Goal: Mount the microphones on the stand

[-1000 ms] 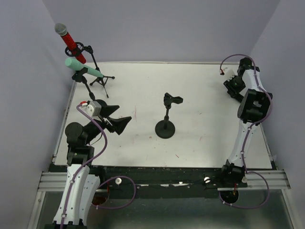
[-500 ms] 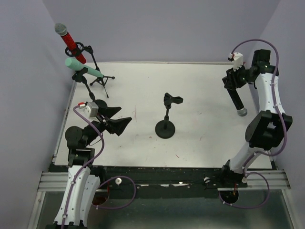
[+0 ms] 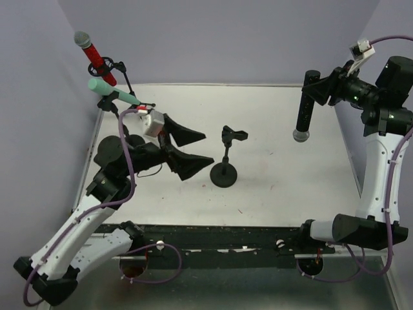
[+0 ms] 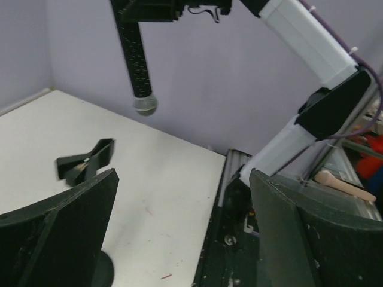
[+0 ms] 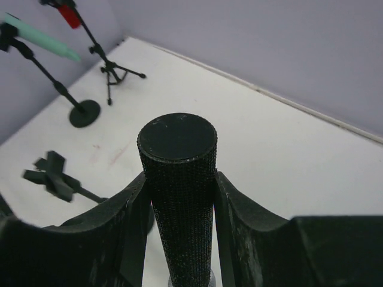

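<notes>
My right gripper is shut on the black microphone, which hangs upright with its grey mesh head down, above the table's right side. In the right wrist view, the fingers clamp its body. An empty black stand with a clip stands mid-table. My left gripper is open and empty just left of that stand. The left wrist view shows the clip and the hanging black microphone. The red microphone and the mint-green microphone sit on stands at the back left.
A small tripod stand holds the red microphone at the back left corner. The round base of the green microphone's stand shows in the right wrist view. Purple walls close three sides. A metal rail runs along the near edge.
My right arm has lifted the black microphone off the table and carried it leftward, and it now hangs head down. My left arm has swung forward and right toward the centre stand, still open.
</notes>
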